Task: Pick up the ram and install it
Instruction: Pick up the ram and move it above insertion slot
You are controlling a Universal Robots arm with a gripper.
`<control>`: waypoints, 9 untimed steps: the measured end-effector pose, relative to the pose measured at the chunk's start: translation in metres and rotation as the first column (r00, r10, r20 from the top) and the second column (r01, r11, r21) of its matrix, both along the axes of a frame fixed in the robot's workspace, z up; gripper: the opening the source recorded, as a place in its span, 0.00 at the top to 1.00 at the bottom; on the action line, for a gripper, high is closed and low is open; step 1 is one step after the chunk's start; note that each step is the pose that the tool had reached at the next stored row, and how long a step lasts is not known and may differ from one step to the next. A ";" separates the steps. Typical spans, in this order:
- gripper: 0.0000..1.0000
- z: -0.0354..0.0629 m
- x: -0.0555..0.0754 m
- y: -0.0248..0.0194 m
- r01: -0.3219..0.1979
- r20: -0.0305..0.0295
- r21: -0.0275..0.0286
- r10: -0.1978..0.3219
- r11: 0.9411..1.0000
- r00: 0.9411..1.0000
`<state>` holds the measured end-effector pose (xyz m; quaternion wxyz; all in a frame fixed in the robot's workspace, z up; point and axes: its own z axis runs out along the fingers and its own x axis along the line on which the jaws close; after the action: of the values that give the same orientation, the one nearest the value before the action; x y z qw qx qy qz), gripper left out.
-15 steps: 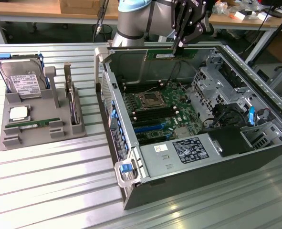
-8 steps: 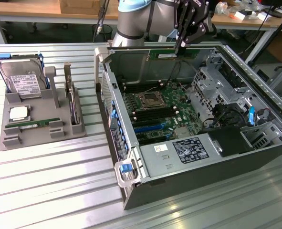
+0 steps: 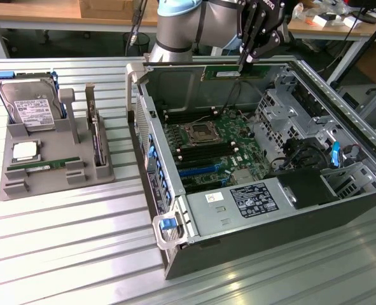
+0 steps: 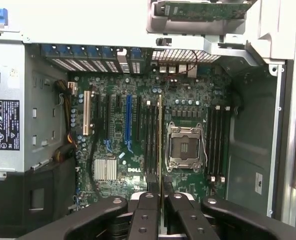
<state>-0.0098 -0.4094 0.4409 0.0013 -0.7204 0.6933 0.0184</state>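
Gripping the ram [image 3: 222, 73] tight, the claw [image 3: 247, 62] should hold it straight and level, lined up right over a long black slot [image 4: 149, 140].

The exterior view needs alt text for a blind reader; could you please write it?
The end effector holds the ram above the open computer case. On the exterior view's left, a grey tray carries a hard drive.

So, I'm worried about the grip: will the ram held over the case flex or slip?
Probably stiff: the ram juts level from the gripper without sagging. Likely light, being so thin edge-on. It might pivot, since it looks pinched off-centre.
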 end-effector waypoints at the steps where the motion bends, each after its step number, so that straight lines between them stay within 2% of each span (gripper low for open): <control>1: 0.87 0.0000 0.001 0.0000 0.000 0.000 0.000 0.000 1.000 1.000; 9: 0.87 0.0000 0.012 0.0000 0.000 0.000 0.000 0.000 1.000 1.000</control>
<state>0.0027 -0.4094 0.4409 0.0012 -0.7204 0.6933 0.0182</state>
